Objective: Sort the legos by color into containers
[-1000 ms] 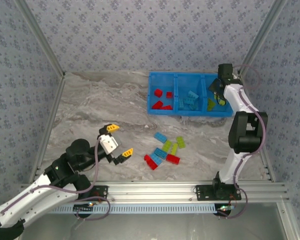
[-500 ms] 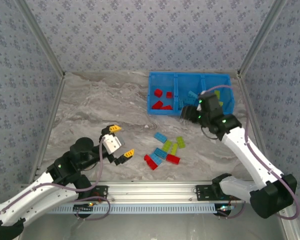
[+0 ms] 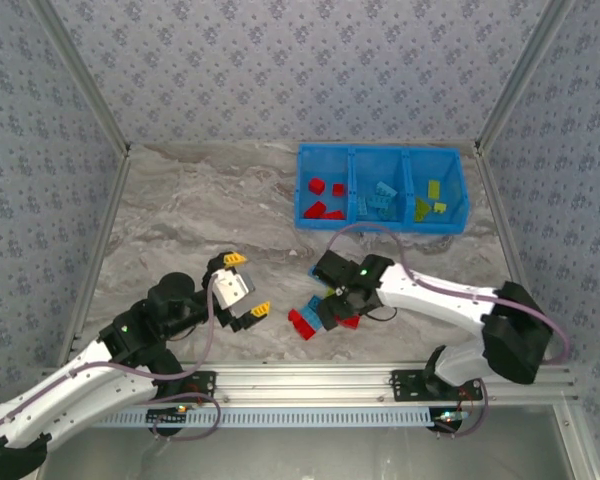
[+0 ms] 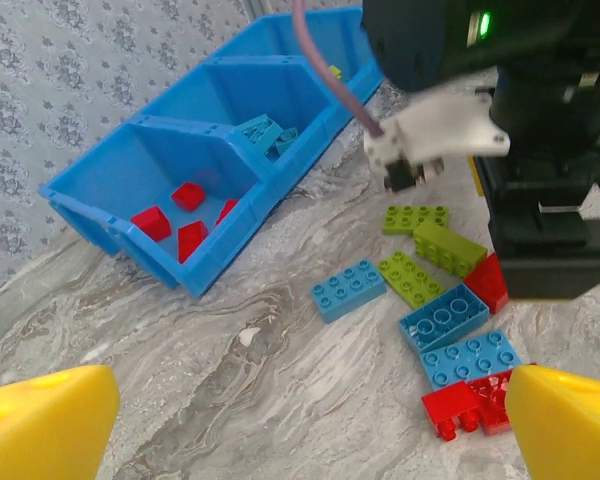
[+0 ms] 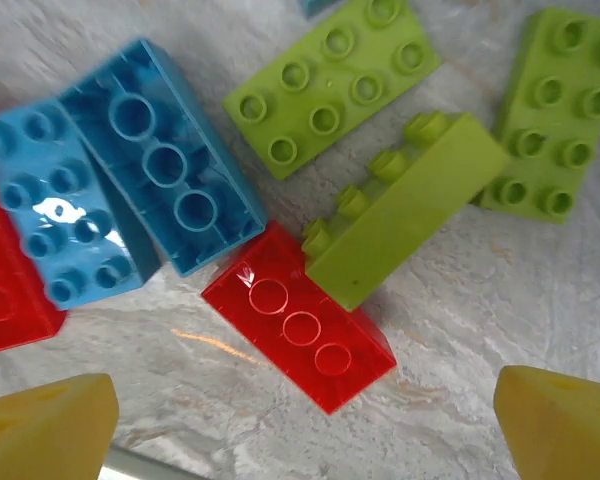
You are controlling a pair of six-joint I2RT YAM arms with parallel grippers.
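Legos (image 3: 302,322) lay clustered on the tabletop, near side of the blue bin (image 3: 302,190). Right end effector (image 5: 300,428) was spread wide and empty above a red brick (image 5: 298,328). Recommended: fingers to be centred across it, clear of the touching green brick (image 5: 400,215), before closing.

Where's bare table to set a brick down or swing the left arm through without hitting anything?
The widest free patch is the marble tabletop left of the blue bin, beyond the open left gripper. A narrow bare strip runs between the bin's front wall and the loose bricks. The brick cluster is crowded, with the right gripper open low over it.
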